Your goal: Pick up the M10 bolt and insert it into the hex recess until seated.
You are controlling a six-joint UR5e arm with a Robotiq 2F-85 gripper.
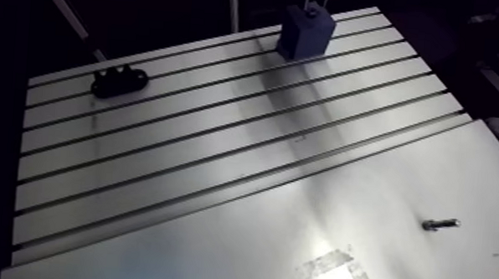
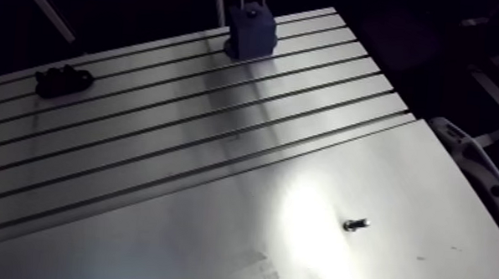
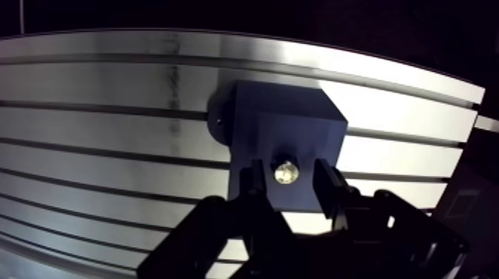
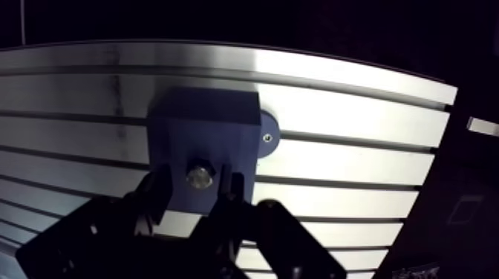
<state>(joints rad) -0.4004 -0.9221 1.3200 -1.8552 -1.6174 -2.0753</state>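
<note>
The M10 bolt [image 3: 286, 173] stands in the top face of a blue block [image 3: 289, 119]. Only its bright head shows, directly between the fingers [image 3: 324, 185] of the end effector [image 3: 288, 176]. The wrist view does not show whether the head is fully seated.

The end effector is released. Its two fingers are spread, one on each side of the bolt head, with a strip of blue surface visible between each finger and the head.

The block rests under the end effector on the slotted aluminium desk [image 3: 111, 81]. A round blue foot [image 4: 267, 137] with a small screw in it projects from the block's base, beside the end effector.

In the arm view, a black fixture part [image 1: 118, 80] lies on the slotted section, well apart from the end effector, to one side. A smooth metal plate [image 1: 212, 248] covers the part of the desk farther from the end effector. On this plate, well apart from the block, a second, loose bolt [image 1: 440, 223] lies on its side. A worn tape patch [image 1: 336, 269] is near that bolt.
</note>
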